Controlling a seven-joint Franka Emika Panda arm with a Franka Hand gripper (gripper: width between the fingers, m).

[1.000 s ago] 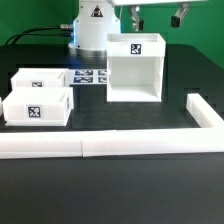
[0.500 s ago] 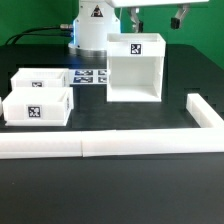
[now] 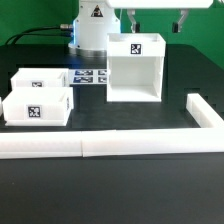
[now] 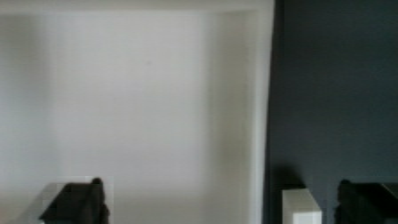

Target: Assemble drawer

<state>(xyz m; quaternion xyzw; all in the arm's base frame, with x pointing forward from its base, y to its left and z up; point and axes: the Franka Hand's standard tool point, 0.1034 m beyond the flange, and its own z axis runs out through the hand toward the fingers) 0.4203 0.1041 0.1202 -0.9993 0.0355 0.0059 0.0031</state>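
The white drawer case (image 3: 134, 68), an open-fronted box with a marker tag on top, stands mid-table. Two smaller white drawer boxes (image 3: 38, 108) (image 3: 41, 79) with tags sit at the exterior view's left. My gripper (image 3: 156, 18) hangs above the case's right top edge, open wide and empty, with one dark finger (image 3: 131, 17) on each side. In the wrist view the gripper (image 4: 221, 204) looks down on the blurred white top of the case (image 4: 143, 100), with black table beside it.
A long white L-shaped rail (image 3: 110, 145) runs along the front and turns back at the exterior view's right (image 3: 203, 112). The marker board (image 3: 88, 77) lies behind the boxes. The arm's white base (image 3: 90, 25) stands at the back.
The two fingers now stand just as far apart as before but a little lower over the case. The boxes have not moved.
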